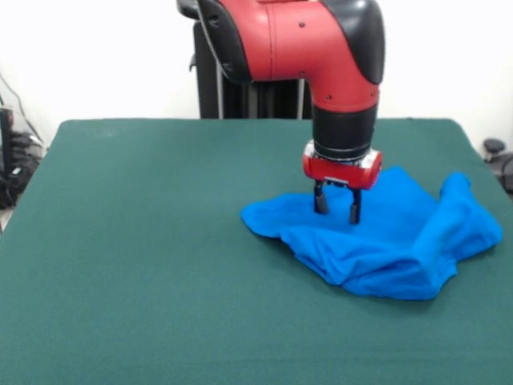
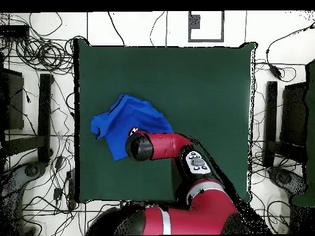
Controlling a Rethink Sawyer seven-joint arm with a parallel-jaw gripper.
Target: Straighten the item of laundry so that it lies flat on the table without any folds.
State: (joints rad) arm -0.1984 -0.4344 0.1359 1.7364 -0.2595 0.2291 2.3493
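The item of laundry (image 1: 385,241) is a bright blue T-shirt lying crumpled on the right side of the dark green table (image 1: 144,265), with folds and a raised ridge at its right end. In the overhead view the item of laundry (image 2: 126,120) lies at the table's (image 2: 203,86) left side, partly under the arm. My gripper (image 1: 337,210) hangs straight down over the cloth's left part, its two dark fingers (image 1: 321,202) apart and open, tips at or just above the fabric. Nothing is between them.
The red arm (image 2: 163,146) reaches across the lower middle of the table in the overhead view. Cables and dark stands (image 2: 43,117) lie on the floor around the table's edges.
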